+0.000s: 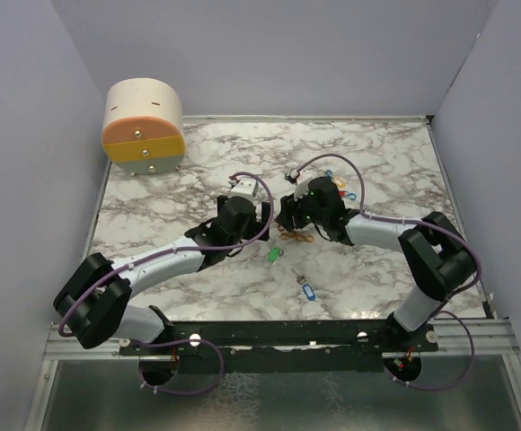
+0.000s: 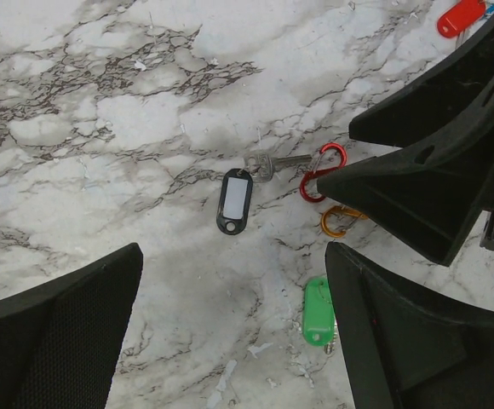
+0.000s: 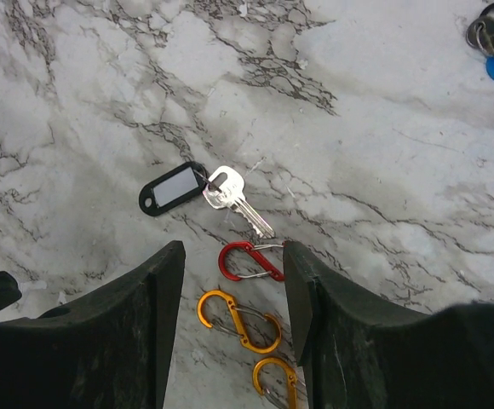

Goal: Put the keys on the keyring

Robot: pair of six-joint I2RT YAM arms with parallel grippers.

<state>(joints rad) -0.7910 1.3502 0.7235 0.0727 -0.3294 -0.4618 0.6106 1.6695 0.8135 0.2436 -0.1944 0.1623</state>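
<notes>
Top external: both arms meet over the middle of the table (image 1: 153,206); green key (image 1: 274,255) and blue key (image 1: 307,289) lie just on the near side of them.
Left gripper (image 2: 234,256): spread wide, empty, hanging near the black-tag key (image 2: 234,200).
Right gripper (image 3: 233,249): parted, gripping nothing, one finger on either side of the red clip (image 3: 249,262).
Black-tag key: flat on the marble, blade tip just beside the red clip.
Orange clips (image 3: 238,319): between the right fingers.
</notes>
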